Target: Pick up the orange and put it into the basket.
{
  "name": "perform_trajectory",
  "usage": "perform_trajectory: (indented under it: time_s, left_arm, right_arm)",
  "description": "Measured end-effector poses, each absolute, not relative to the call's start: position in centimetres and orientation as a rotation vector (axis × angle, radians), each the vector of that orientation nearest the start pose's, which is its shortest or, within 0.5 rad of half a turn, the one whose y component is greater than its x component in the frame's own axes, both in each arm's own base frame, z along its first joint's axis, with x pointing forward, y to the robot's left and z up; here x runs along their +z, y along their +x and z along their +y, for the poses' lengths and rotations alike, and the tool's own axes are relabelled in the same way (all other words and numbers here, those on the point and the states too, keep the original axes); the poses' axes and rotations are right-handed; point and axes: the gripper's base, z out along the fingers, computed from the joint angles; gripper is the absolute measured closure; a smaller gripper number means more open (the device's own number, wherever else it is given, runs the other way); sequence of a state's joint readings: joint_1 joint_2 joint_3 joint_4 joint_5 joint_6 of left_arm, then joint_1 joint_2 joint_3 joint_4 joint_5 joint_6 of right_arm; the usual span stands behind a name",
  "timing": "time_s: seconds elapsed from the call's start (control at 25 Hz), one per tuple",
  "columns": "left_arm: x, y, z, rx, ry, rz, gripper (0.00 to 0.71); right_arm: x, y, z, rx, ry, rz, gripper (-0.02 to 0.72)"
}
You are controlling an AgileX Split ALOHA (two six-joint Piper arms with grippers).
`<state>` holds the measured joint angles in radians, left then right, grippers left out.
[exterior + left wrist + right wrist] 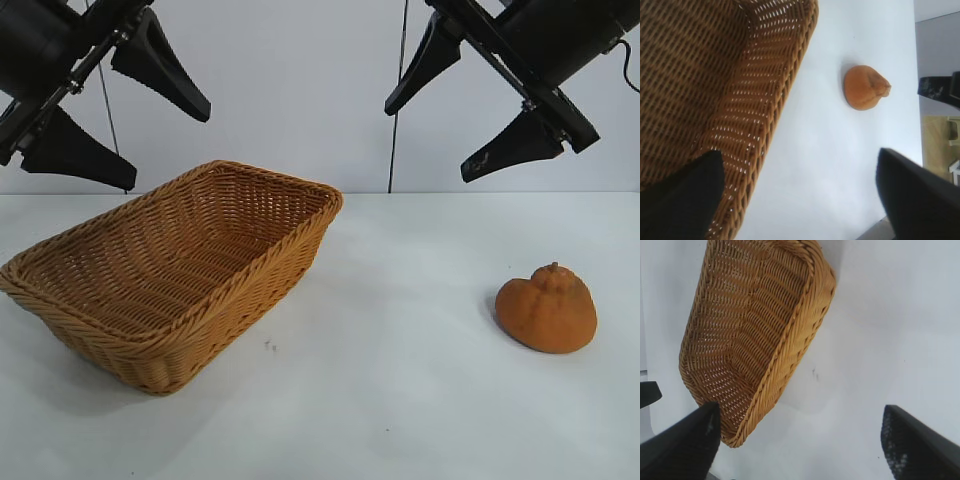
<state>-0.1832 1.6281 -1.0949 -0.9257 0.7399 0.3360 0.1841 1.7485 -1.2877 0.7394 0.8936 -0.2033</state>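
Note:
The orange [547, 309], dull and lumpy with a knob on top, rests on the white table at the right; it shows too in the left wrist view as the orange [865, 87]. The tan wicker basket [150, 345] stands empty at the left, seen also as the basket [765, 107] and the basket [805, 330]. My left gripper [165, 140] hangs open high above the basket's back left. High at the back right my right gripper [428, 140] is open too, well above and behind the orange. Nothing is between either pair of fingers.
The white table [400, 400] stretches between basket and orange. A pale wall [300, 90] stands behind, with thin dark cables [397, 120] hanging down it.

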Motion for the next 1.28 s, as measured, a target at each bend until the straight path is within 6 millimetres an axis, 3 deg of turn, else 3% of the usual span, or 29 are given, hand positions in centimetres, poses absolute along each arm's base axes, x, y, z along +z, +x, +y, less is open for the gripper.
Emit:
perform_trajectory:
  time_s: [1.04, 1.28]
  left_arm:
    - [25.2, 32.1, -10.9, -0.954, -0.092, 2.56, 0.119]
    - [25.0, 32.2, -8.9, -0.961, -0.2, 2.616, 0.119]
  right_arm:
    - [25.4, 34.9, 11.3, 0.894, 0.004, 2.703, 0.106]
    - [25.4, 34.9, 11.3, 0.893, 0.005, 2.702, 0.107]
